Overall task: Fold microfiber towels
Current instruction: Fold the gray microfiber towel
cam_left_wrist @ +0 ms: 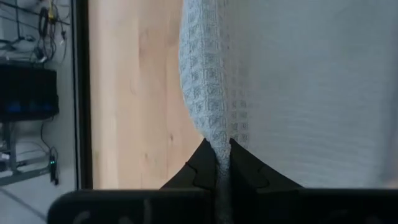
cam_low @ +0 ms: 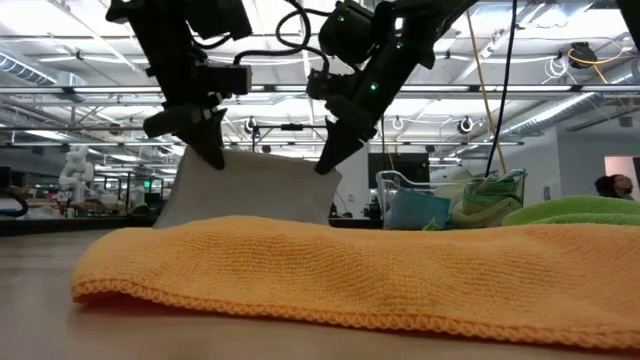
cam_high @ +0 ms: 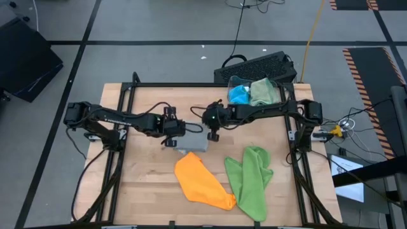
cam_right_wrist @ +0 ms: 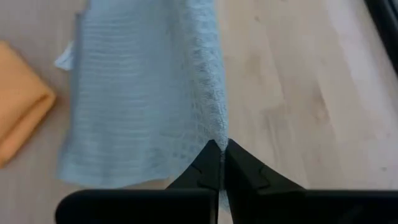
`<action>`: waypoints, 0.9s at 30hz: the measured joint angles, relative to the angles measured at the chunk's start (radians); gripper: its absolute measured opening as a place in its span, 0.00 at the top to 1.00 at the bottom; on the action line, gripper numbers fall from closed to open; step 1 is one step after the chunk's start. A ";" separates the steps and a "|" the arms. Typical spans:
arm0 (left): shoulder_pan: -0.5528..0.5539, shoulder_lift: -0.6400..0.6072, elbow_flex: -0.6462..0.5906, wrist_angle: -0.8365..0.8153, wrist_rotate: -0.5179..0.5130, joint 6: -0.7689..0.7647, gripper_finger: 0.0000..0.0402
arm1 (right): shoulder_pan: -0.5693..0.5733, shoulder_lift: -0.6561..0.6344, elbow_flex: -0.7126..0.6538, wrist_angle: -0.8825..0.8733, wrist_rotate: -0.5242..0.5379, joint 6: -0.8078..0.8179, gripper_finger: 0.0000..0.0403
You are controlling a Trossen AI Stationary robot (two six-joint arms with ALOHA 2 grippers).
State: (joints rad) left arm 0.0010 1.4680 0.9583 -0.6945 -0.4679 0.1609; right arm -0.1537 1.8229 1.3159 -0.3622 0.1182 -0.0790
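On the left of the wooden counter [cam_high: 146,184], the left arm reaches in toward the middle, and the left gripper [cam_high: 170,138] has its jaws pinched tight on the top edge of the grey towel [cam_high: 193,142], the woven cloth squeezed between the two dark fingers [cam_left_wrist: 202,167] as the left wrist view shows. The grey towel hangs between the two arms near the middle of the counter; in the low view it stands as a pale sheet lifted at both upper corners, its lower part hidden behind the orange towel in front. Just to the right of it, the right gripper [cam_high: 213,134] comes in from the right arm, and its jaws are likewise closed hard on the other edge of the same grey towel, with the fabric caught in the thin seam between the fingertips [cam_right_wrist: 239,168]. Nearer the front edge, the orange towel [cam_high: 201,181] lies folded in a long slanted shape, apart from the grey one. Beside it on the right, the lime green towel [cam_high: 250,180] lies rumpled and stretched toward the front edge, its near end just beside the orange towel. At the far right corner of the counter a clear bin [cam_high: 278,90] holds a bright blue towel [cam_high: 238,95] and a sage green towel [cam_high: 262,92] bunched together, and a black case [cam_high: 257,65] lies on the floor just behind it.
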 joint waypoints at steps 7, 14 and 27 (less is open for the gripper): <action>-0.052 -0.006 0.000 -0.004 0.028 -0.044 0.95 | 0.024 -0.001 0.000 -0.026 -0.028 0.073 0.99; -0.134 -0.006 -0.001 -0.058 0.079 -0.119 0.95 | 0.097 -0.006 -0.002 0.043 -0.071 0.201 0.99; -0.081 -0.042 -0.018 -0.052 0.102 -0.068 0.95 | 0.077 -0.008 -0.001 -0.001 0.086 0.122 0.99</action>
State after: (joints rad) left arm -0.0798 1.4260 0.9401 -0.7469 -0.3662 0.0925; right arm -0.0766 1.8150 1.3148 -0.3634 0.2042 0.0428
